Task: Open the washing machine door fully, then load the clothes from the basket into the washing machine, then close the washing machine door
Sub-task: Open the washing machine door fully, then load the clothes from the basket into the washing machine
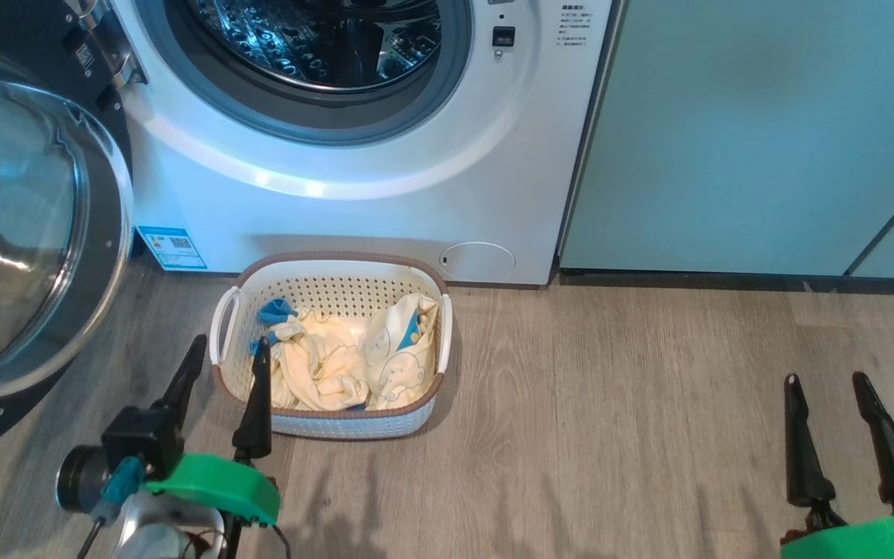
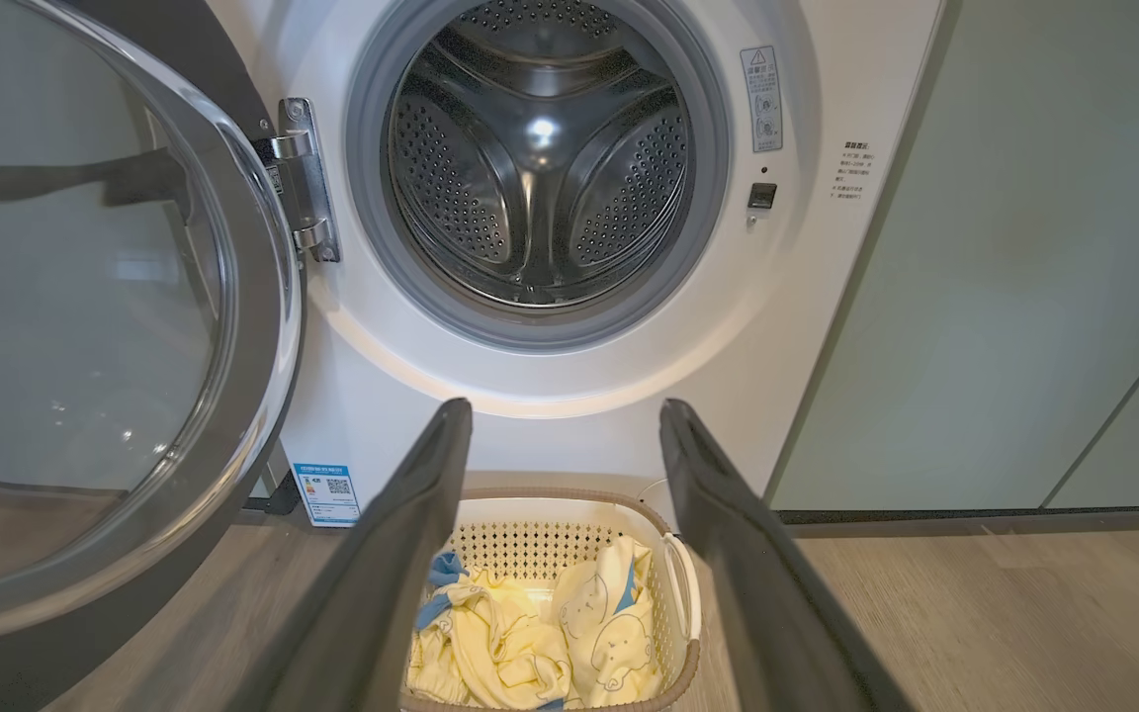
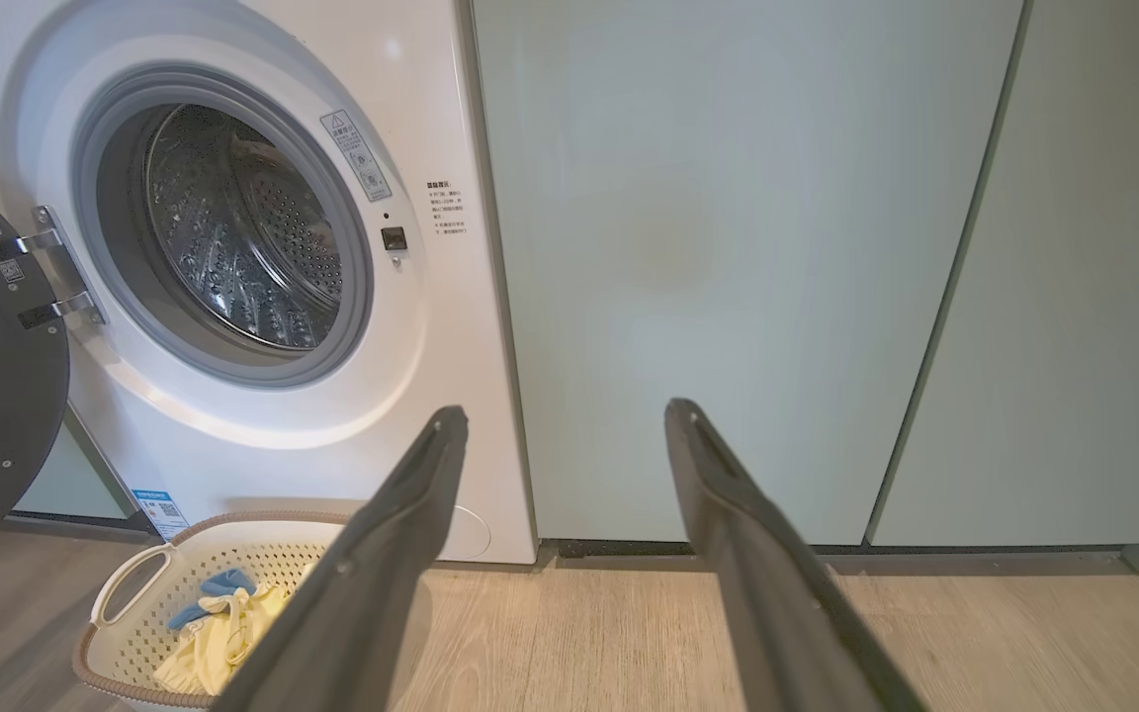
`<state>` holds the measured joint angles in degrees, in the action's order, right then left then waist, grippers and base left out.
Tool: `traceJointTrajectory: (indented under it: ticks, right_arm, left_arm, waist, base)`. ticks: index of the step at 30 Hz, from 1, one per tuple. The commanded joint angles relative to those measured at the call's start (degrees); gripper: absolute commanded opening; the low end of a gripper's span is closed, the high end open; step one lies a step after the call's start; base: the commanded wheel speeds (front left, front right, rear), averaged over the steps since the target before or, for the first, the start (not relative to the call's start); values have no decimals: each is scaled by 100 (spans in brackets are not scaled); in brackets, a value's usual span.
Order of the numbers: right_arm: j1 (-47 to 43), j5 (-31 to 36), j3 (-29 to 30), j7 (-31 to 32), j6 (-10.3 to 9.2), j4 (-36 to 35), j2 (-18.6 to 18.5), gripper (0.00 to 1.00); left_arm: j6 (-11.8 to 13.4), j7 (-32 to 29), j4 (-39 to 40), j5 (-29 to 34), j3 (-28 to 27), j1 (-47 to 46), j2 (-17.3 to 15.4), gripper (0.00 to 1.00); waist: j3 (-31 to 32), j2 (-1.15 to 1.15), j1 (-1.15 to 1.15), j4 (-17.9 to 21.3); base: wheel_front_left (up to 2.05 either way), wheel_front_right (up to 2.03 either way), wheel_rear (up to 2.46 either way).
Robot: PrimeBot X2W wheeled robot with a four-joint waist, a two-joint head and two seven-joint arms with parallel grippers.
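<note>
Plainly, the washing machine door (image 1: 20, 233) is swung wide open at 9 o'clock of the washing machine (image 1: 385, 210), hinged on its left side, with the clear glass bowl bulging out toward the head camera. The steel drum (image 1: 323, 39) stands open behind its grey rim, and no cloth shows in the part of it that can be seen.

The basket (image 1: 354, 423) sits on the wood-look floor (image 1: 610, 404) at 6 o'clock of the drum opening, close to the machine's front. The blue energy label (image 1: 171, 248) is at its 10 o'clock and the round service flap (image 1: 478, 260) at its 1 o'clock. The clothes (image 1: 338, 357) – pale yellow with bits of blue – lie heaped inside the basket.

The left gripper (image 1: 230, 341) shows at 7 o'clock of the head view, jaws spread wide and holding nothing. Its fingers point at the basket's near left corner, one either side of the white handle. Whether either finger touches the basket cannot be told.

The right gripper (image 1: 825, 378) shows at 5 o'clock of the head view, over bare floor and well apart from the basket – jaws likewise wide, nothing between them. It faces the pale green cabinets (image 1: 726, 140) at 3 o'clock of the machine.
</note>
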<state>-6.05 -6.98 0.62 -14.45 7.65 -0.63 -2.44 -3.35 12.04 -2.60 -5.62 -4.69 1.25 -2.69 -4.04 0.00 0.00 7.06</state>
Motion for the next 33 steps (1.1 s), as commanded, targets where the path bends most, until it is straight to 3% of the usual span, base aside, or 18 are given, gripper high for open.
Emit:
traceJointTrajectory:
  ticks: [1,21,33]
  right_arm:
    - [65,-40,-101,-54,-16,-197,-44,100]
    - [78,-111,-97,-54,-16,-226,-43,100]
    - [116,-147,-81,-54,-16,-243,-43,100]
  left_arm:
    - [18,9,178,-43,-143,-82,-98,100]
    - [103,49,205,-64,-45,-86,-183,100]
    - [122,108,244,-90,32,-126,-226,100]
  waist:
    - [1,0,0,8]
    - [-33,0,0,46]
    - [-95,0,0,56]
  base:
    - [0,0,0]
    - [6,-6,0]
    - [137,-137,0]
